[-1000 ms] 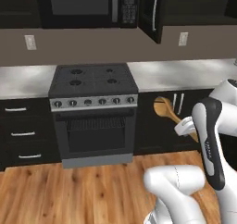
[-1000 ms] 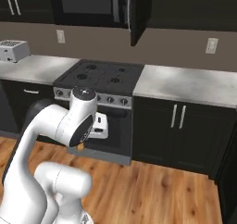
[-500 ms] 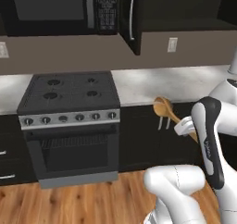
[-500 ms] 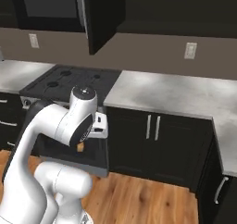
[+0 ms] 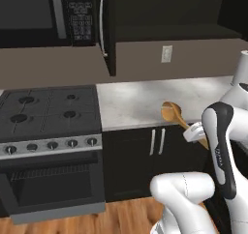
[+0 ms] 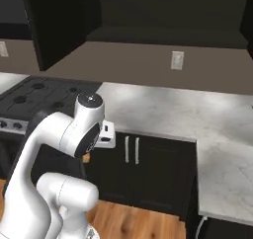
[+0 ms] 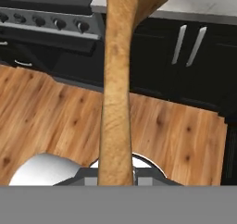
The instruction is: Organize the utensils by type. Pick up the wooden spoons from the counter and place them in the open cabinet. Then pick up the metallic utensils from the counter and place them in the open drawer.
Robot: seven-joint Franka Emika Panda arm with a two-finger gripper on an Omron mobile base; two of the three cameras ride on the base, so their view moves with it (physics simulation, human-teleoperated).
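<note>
Black cabinetry dominates: the open cabinet fills the upper mid/right of the left base view, door swung out w/ silver bar handle; its inside is dark, nothing visible in it. Below, white marble counter runs across mid-frame, stove at left, black base cabinets under it. Open drawer can't be made out.

Arm at lower right of the left base view. Gripper is clamped on the handle of a wooden spoon, bowl pointing up-left in front of the counter edge, clear of the slab. In the hand view the spoon runs up the centre from between the tips.

Handling, as judged: wood is stiff, light, not fragile, not esp. slippery. Grip sits low on the handle, so the long end can swing & knock the cabinet door or shelf edge. Mid-handle hold would be steadier.
</note>
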